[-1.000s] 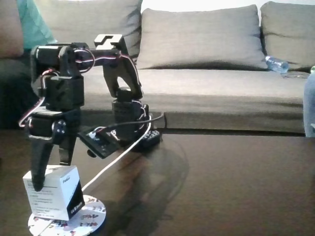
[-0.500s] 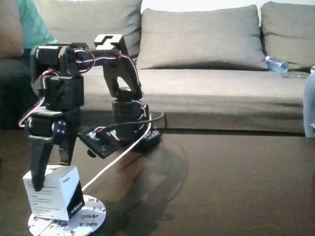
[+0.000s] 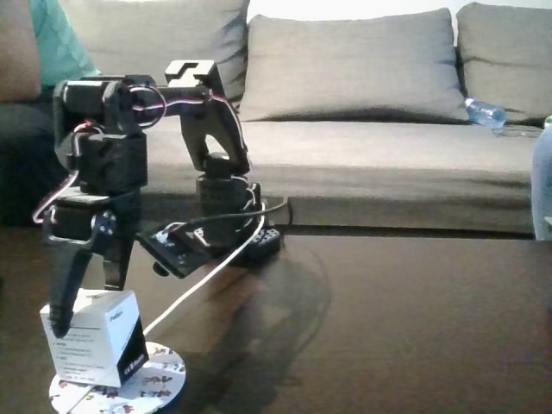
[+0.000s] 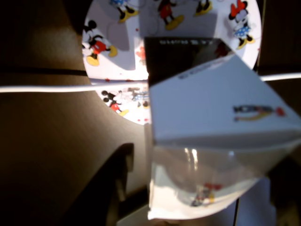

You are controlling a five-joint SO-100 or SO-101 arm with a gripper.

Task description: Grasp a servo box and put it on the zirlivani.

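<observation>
I've got the box (image 3: 93, 338) sitting on the zirlivani (image 3: 155, 384) right below my hand (image 3: 82, 310), fingers spread either side, clear to lift straight up.

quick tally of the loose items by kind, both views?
servo box: 1
zirlivani: 1
white cable: 1
water bottle on sofa: 1
Total: 4
</observation>
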